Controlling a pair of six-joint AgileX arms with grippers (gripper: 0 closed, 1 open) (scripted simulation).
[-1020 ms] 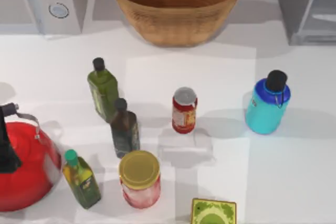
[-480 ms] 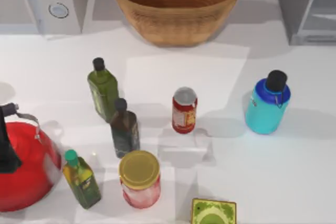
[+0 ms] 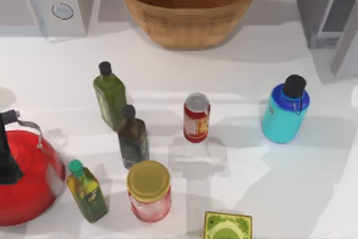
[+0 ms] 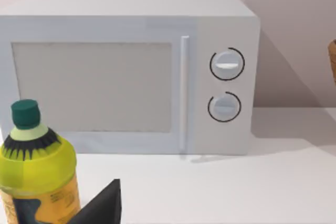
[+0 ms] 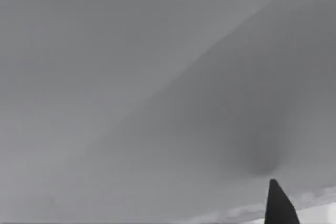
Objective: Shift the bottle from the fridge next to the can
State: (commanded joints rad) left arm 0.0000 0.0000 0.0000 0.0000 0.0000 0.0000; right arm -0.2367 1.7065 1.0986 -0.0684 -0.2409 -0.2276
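The cyan bottle point(image 3: 284, 113), with its blue collar and black cap, stands upright on the white table, to the right of the red can point(image 3: 197, 117) with a clear gap between them. The grey fridge point(image 3: 313, 9) sits at the back right corner, its pale door point(image 3: 345, 32) swung outward over the table. A dark part of my left gripper point(image 4: 105, 205) shows in the left wrist view, beside a green-capped oil bottle point(image 4: 37, 171). A dark tip of my right gripper point(image 5: 278, 205) shows against a plain grey surface in the right wrist view.
A wicker basket point(image 3: 187, 4) stands at the back centre and a white microwave point(image 3: 45, 1) at the back left. Two green oil bottles point(image 3: 109, 96), a dark glass bottle point(image 3: 132, 137), a yellow-lidded jar point(image 3: 149, 190), a red kettle point(image 3: 25, 174) and a green box point(image 3: 226, 226) crowd the left and front.
The fridge door has swung outward toward the table's right edge, and shadows have shifted across the table. The bottle and can have not moved.
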